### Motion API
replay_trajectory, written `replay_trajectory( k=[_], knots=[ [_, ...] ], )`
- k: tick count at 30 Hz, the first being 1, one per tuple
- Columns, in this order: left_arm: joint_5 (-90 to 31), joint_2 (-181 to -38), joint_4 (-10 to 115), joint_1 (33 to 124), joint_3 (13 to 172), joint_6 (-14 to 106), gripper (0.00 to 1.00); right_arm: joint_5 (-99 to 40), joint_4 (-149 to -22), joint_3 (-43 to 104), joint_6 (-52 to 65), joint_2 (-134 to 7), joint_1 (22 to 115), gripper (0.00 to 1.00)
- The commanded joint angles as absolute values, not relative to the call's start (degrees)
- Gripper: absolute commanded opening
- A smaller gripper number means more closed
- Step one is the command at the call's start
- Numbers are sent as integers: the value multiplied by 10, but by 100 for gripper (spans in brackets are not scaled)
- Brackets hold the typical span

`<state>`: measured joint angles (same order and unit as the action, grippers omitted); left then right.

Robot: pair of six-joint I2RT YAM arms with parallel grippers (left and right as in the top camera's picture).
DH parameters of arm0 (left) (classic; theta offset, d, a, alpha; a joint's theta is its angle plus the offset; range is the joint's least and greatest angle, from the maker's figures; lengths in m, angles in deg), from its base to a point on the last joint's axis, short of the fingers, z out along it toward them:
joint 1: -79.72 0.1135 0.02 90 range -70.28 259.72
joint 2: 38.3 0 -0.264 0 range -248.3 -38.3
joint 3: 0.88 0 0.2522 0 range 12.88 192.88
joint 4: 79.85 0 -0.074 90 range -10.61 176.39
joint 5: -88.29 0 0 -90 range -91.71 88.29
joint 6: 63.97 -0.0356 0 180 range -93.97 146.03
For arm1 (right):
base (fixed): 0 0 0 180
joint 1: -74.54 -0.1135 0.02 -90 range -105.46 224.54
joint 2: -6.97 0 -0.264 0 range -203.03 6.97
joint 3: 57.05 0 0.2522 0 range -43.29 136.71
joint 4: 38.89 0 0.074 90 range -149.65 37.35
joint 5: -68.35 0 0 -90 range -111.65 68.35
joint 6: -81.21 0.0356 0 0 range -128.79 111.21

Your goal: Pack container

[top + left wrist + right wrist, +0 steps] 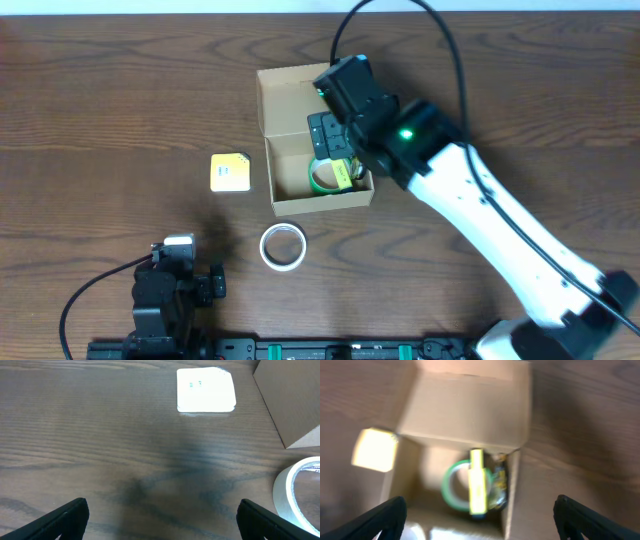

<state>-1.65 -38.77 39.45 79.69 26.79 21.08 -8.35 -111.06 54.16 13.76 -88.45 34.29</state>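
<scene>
Open container [322, 200], flap back toward the far edge.
Long axis near-to-far; right gripper [328, 140] above, left gripper [162, 515], both wide and empty; perhaps green tape [451, 491] inside.

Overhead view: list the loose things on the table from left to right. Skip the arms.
yellow pad → white tape roll → container, which holds a green tape roll

A roll [322, 178] lies in the container [320, 201]; pad [230, 172] left, tape ring [283, 247] before.
</scene>
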Motion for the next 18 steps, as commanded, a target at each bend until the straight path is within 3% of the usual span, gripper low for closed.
replay_trajectory(
  k=[1,4,7,9,13,18],
  knots=[
    [2,-385,354,797,261,198,95,-159,-1125,541,84,-832,342,95],
    [2,-385,354,797,261,198,96,-159,-1132,483,66,-761,343,95],
    [2,-385,354,797,261,198,95,-156,-1063,353,81,-656,344,99],
    [2,-385,354,797,261,198,96,-120,-1001,226,136,-552,344,99],
    [2,-385,354,797,261,198,95,-65,-1000,97,210,-418,344,99],
    [2,-385,354,797,261,198,96,-73,-1024,48,210,-357,344,99]
  ],
)
